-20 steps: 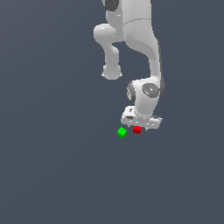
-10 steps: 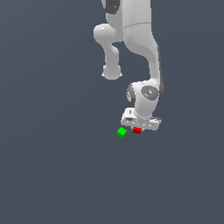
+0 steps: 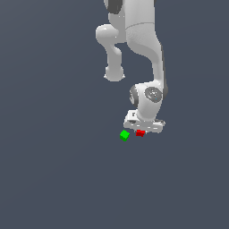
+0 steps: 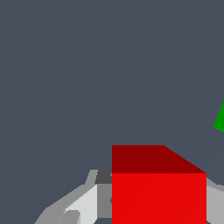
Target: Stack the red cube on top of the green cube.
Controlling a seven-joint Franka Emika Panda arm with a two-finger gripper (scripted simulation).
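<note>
The red cube (image 3: 140, 133) rests on the dark grey floor, directly under the white hand of my gripper (image 3: 141, 131). In the wrist view the red cube (image 4: 158, 192) fills the space between the two fingers (image 4: 83, 206), which press against its opposite sides, so the gripper is shut on it. The green cube (image 3: 124, 134) lies just beside the red one, toward the exterior view's left, with a small gap between them. Only a corner of the green cube (image 4: 220, 120) shows at the edge of the wrist view.
The floor (image 3: 53, 170) is a plain dark grey surface all around the two cubes. The white arm (image 3: 143, 53) rises above and behind the gripper.
</note>
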